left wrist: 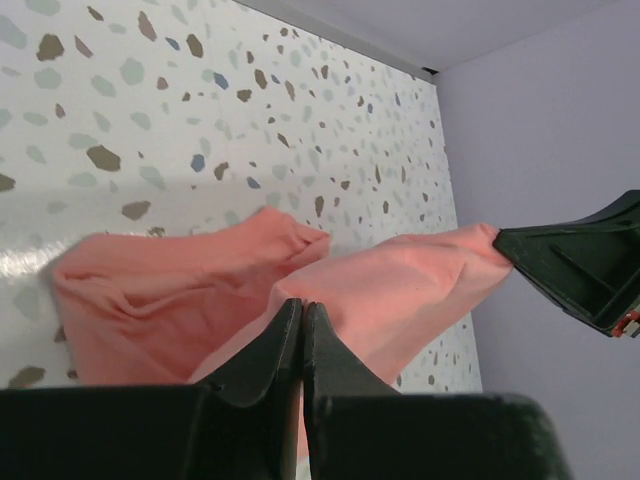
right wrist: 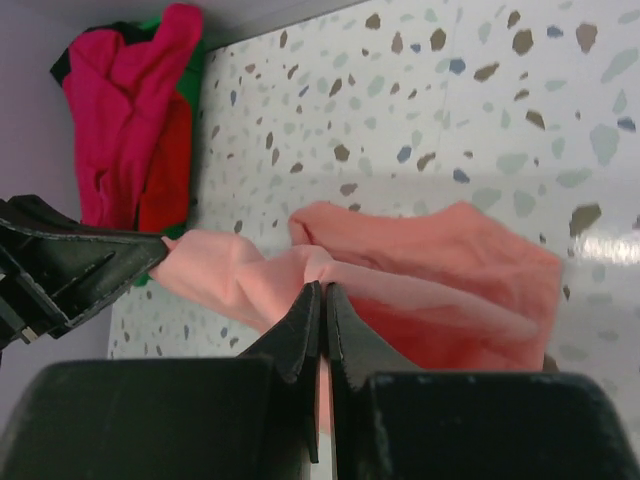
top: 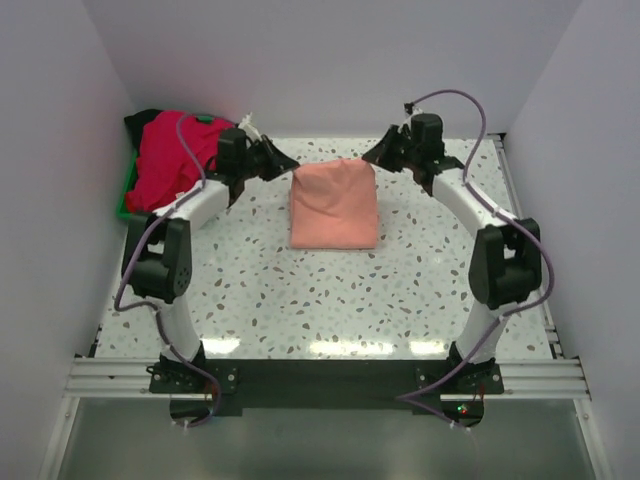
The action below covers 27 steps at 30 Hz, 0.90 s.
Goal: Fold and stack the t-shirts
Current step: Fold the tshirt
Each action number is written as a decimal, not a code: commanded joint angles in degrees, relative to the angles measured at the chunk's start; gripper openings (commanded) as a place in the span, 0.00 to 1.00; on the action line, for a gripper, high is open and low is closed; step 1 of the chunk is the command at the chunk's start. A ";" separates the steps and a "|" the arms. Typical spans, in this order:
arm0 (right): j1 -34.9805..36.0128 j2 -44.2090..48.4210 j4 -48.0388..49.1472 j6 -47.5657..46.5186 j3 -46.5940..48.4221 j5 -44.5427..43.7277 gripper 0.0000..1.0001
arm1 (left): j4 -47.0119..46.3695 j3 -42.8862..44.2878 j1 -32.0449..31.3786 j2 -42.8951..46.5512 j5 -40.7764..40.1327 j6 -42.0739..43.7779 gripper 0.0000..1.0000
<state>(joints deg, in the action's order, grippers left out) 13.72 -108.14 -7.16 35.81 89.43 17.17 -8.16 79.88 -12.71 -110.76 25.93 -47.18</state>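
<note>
The salmon-pink t-shirt (top: 334,205) lies partly folded at the table's middle, its far edge lifted. My left gripper (top: 291,160) is shut on the shirt's far left corner (left wrist: 340,280). My right gripper (top: 371,153) is shut on the far right corner (right wrist: 300,270). Each wrist view shows the other gripper pinching the same stretched edge, the right gripper in the left wrist view (left wrist: 505,240) and the left gripper in the right wrist view (right wrist: 160,245). Magenta-pink (top: 165,160), red and black shirts are heaped at the far left.
The heap of shirts (right wrist: 130,110) sits in a green tray (top: 127,200) at the far left corner. White walls enclose the terrazzo table (top: 330,290) on three sides. A metal rail (top: 320,375) runs along the near edge.
</note>
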 commanded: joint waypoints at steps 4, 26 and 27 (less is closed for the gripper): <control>0.61 21.25 4.88 2.51 -23.22 1.20 0.00 | -3.88 -20.70 -4.94 20.89 -3.16 -2.65 0.00; 11.86 91.64 -31.09 11.74 -67.89 -9.87 0.55 | 14.06 -65.64 -19.72 75.09 -18.99 -13.30 0.54; 11.95 89.44 -30.03 10.34 -67.37 -10.57 0.55 | 13.44 -64.16 -19.72 72.99 -18.99 -12.42 0.54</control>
<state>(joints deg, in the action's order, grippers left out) 25.56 -13.85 -36.42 47.40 21.91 9.50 4.19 12.67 -32.29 -34.09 9.26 -61.30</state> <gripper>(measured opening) 0.547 0.534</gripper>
